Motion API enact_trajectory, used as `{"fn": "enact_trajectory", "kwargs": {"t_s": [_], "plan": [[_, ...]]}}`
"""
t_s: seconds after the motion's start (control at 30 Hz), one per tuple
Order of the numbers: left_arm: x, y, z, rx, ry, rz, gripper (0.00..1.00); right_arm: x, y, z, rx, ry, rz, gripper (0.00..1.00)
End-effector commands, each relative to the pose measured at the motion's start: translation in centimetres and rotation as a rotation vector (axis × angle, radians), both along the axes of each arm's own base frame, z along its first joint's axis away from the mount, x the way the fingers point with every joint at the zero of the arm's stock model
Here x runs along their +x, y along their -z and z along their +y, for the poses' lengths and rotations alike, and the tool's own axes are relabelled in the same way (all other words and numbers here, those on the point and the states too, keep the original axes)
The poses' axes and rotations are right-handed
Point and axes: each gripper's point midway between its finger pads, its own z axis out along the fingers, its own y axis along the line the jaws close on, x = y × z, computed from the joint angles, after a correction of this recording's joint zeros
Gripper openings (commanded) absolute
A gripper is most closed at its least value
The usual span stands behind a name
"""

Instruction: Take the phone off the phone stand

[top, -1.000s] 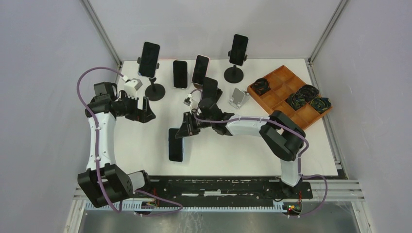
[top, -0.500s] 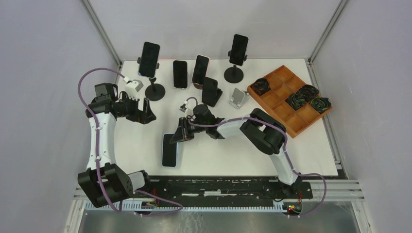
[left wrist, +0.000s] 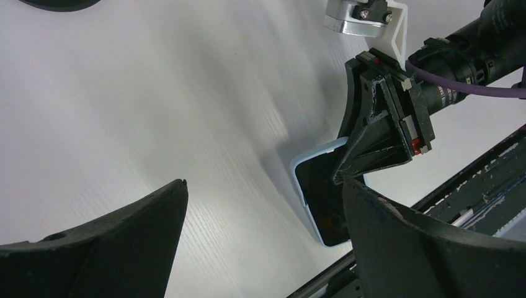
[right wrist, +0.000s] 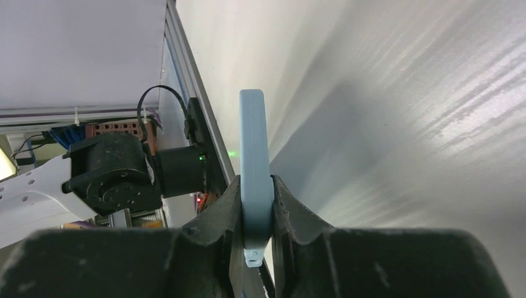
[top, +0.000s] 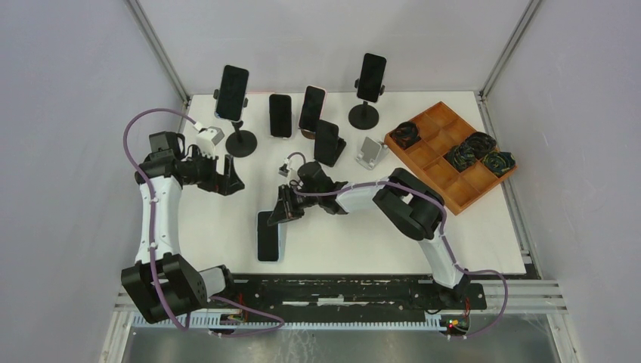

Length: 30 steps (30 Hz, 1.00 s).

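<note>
phone (top: 270, 236), light-blue case, dark screen up, is off any stand. it sits near-centre over the table (top: 363, 242), a bit left of the middle, gripped at its far end by the r gripper (top: 286, 212). the r claw is almost closed and pinches the phone across front and back. can't tell if the phone's near end touches the table.

l gripper (top: 229, 175) is at the left side, well apart from the phone, jaws spread wide w/ nothing between them.

far side: left tall stand (top: 241, 142) and right tall stand (top: 363, 116), black w/ round bases, each carry a phone upright. three more phones (top: 280, 115) lean on low props between them. a silver stand (top: 370, 151) sits just right of those.

far right: wooden tray (top: 435, 121), a grid of cells. one dark cable coil (top: 408, 134) lies in its left-corner cell. three more coils (top: 478, 141) lie in cells toward its right corner.

only the top view shows the tray.

r wrist view alone shows the grip edge-on: phone (right wrist: 254, 155) clamped between both fingers (right wrist: 217, 217), table surface running alongside it.

l wrist view looks past the l gripper (left wrist: 265, 186) at the phone (left wrist: 319, 202), which throws a shadow to one side, w/ the r gripper (left wrist: 350, 164) on its end.
</note>
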Motion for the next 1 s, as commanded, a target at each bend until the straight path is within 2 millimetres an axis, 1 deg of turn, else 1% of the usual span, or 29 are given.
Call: {"fn": "enact_trajectory", "kwargs": {"t_s": [0.0,0.1,0.23,0.37,0.47,0.57,0.67,0.7,0.73,0.8,0.9,0.93,0.97], "plan": [[-0.3,-0.6,-0.5,-0.012,0.025,-0.036,1.0,1.7,1.1,-1.3,-0.089,0.091,-0.121,0.23],[-0.2,-0.9,-0.5,-0.014,0.021,-0.039,1.0,2.4,1.2,-2.4,-0.145,0.133,-0.183,0.39],[-0.1,-1.2,-0.6,-0.022,0.023,-0.048,1.0,3.1,1.0,-3.2,-0.195,0.14,-0.256,0.51],[0.1,-1.5,-0.6,-0.028,0.022,-0.05,1.0,3.0,1.5,-3.2,-0.218,0.105,-0.27,0.55],[0.2,-1.7,-0.7,-0.027,0.023,-0.055,1.0,2.8,1.4,-3.0,-0.209,0.082,-0.276,0.57],[0.3,-1.7,-0.7,-0.031,0.022,-0.053,1.0,2.6,0.7,-2.4,-0.175,0.055,-0.271,0.58],[0.4,-1.7,-0.6,-0.033,0.02,-0.049,1.0,2.8,-0.5,-1.6,-0.149,0.034,-0.29,0.65],[0.4,-1.7,-0.6,-0.034,0.019,-0.048,1.0,3.2,-0.9,-1.4,-0.151,0.031,-0.307,0.66],[0.5,-1.7,-0.6,-0.03,0.021,-0.051,1.0,3.4,-0.9,-1.5,-0.176,0.028,-0.32,0.66],[0.6,-1.8,-0.5,-0.028,0.018,-0.053,1.0,4.3,-1.7,-1.8,-0.204,0.04,-0.367,0.69],[0.7,-2.1,-0.5,-0.03,0.019,-0.06,1.0,5.3,-3.1,-2.8,-0.239,0.067,-0.425,0.82],[0.8,-2.2,-0.5,-0.031,0.02,-0.062,1.0,5.5,-3.5,-3.1,-0.246,0.072,-0.439,0.85],[0.8,-2.3,-0.5,-0.032,0.019,-0.063,1.0,5.9,-4.1,-3.4,-0.248,0.078,-0.456,0.89]]}}
